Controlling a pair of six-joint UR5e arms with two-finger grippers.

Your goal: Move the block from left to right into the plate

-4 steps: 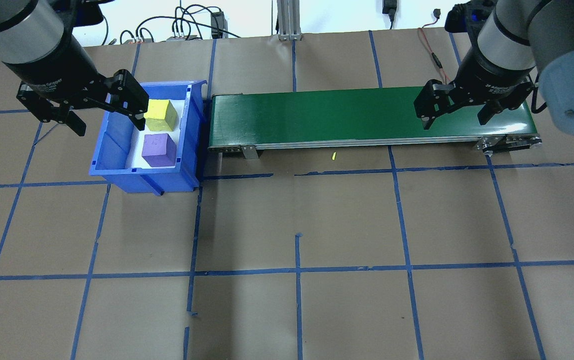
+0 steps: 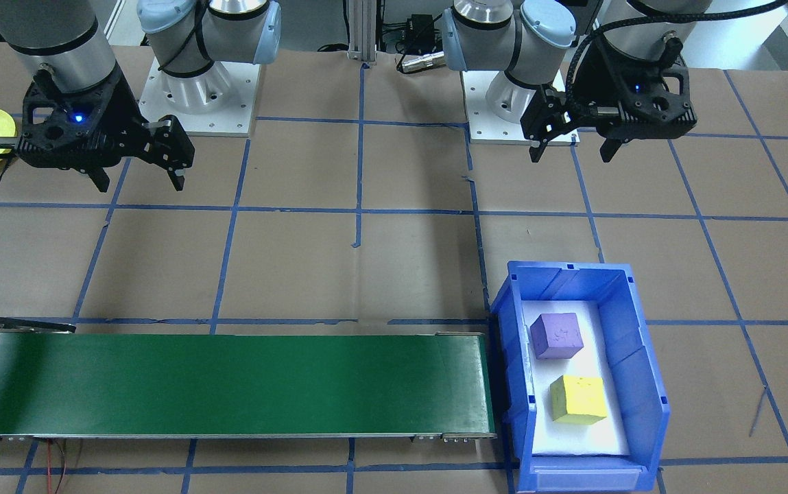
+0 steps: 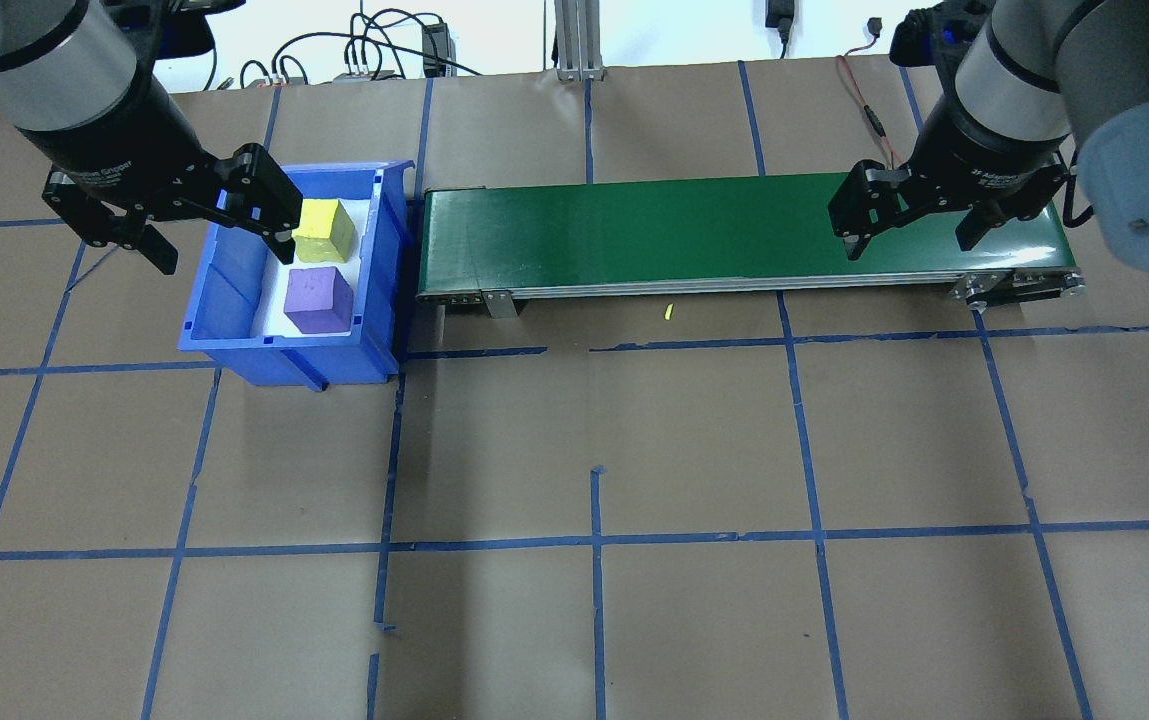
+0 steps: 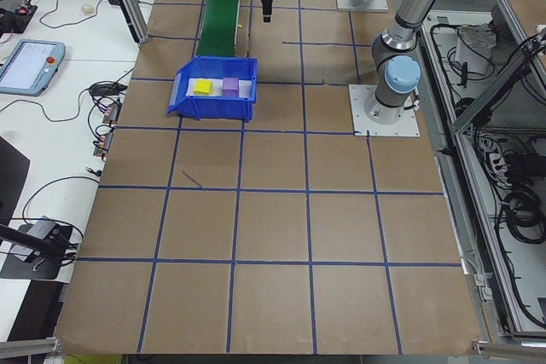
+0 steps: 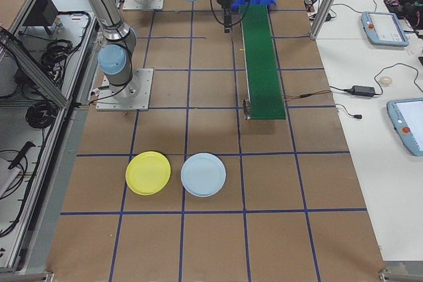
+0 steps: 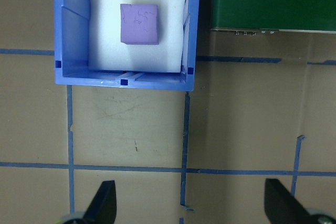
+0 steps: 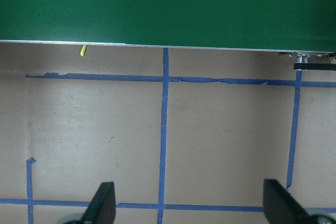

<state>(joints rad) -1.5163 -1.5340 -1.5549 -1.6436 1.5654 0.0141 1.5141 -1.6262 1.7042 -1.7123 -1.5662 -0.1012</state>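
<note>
White lettering runs around the black collar of the right gripper (image 3: 909,225) and reads, as far as it shows, "2F Adaptive". The left gripper (image 3: 219,225) carries similar lettering, perhaps ending "Gripper".

The table (image 3: 694,440) is covered in matt brown paper, crossed by strips of blue tape (image 3: 594,540). The bin (image 2: 644,370) is moulded from glossy blue plastic and lined with a matt white foam pad (image 2: 596,436). The purple block (image 2: 556,335) and yellow block (image 2: 577,398) are seen with a dull, slightly pitted, foam-like surface. The conveyor belt (image 2: 229,384) is surfaced in smooth green material with a faint sheen, edged by bare metal rails (image 3: 734,286). The yellow plate (image 5: 148,173) and pale blue plate (image 5: 203,174) look like smooth plastic
</note>
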